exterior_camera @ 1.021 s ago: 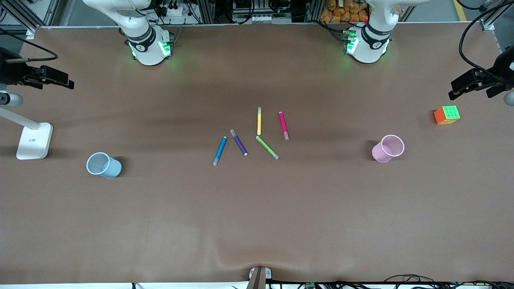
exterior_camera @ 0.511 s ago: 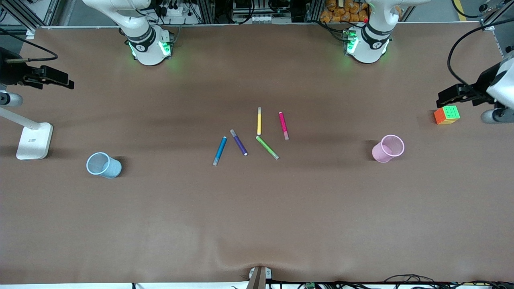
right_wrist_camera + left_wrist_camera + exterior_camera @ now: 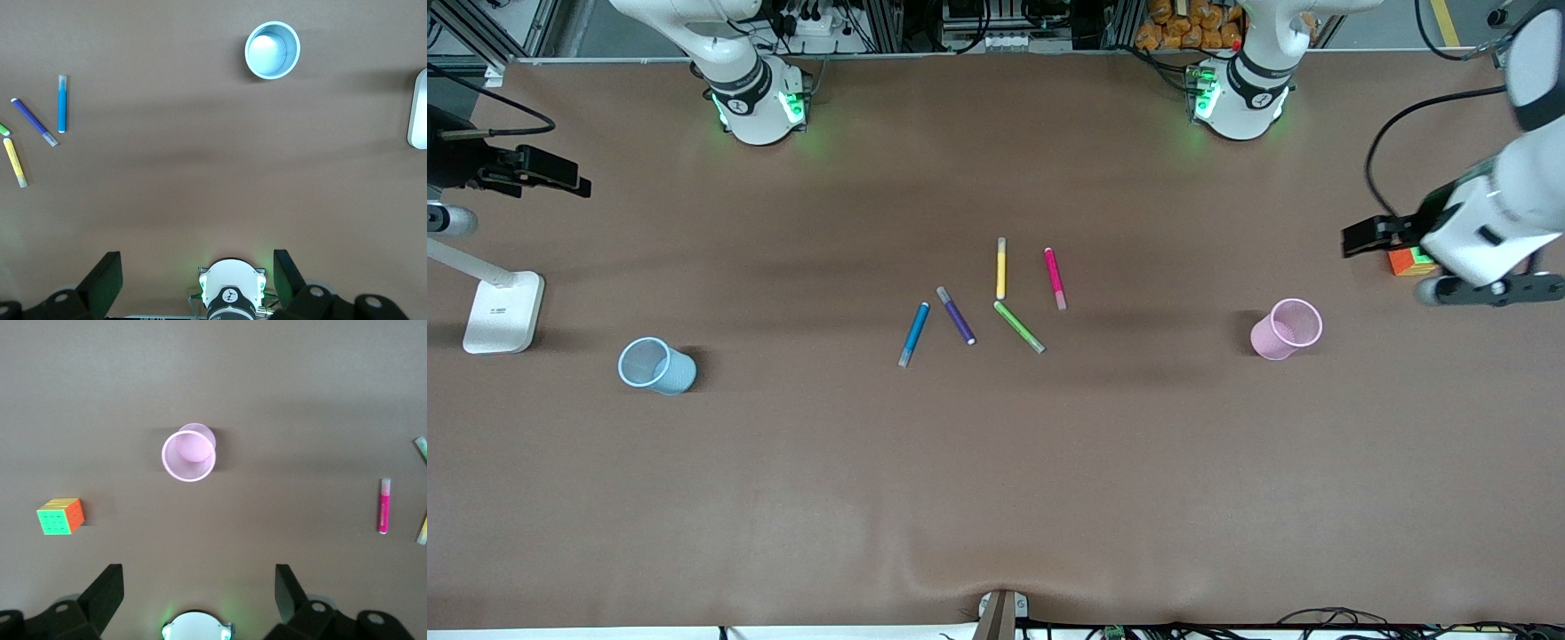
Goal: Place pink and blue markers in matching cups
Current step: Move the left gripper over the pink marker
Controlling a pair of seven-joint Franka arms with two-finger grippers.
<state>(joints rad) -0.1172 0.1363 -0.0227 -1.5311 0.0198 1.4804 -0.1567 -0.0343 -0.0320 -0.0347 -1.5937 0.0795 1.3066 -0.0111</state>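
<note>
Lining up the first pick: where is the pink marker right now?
In the front view the pink marker lies mid-table, beside the yellow marker, on its pink cup side, toward the left arm's end.

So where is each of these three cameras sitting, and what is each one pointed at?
Front view: high above the table edge across from the robots, looking down at the markers, both cups and both arm bases; the left hand is over the cube.
Left wrist view: on the left arm, looking down past its open fingers at the pink cup, cube and pink marker.
Right wrist view: on the right arm, over the blue cup and blue marker, its open fingers showing.
Both wrist views share the yellow marker.
</note>
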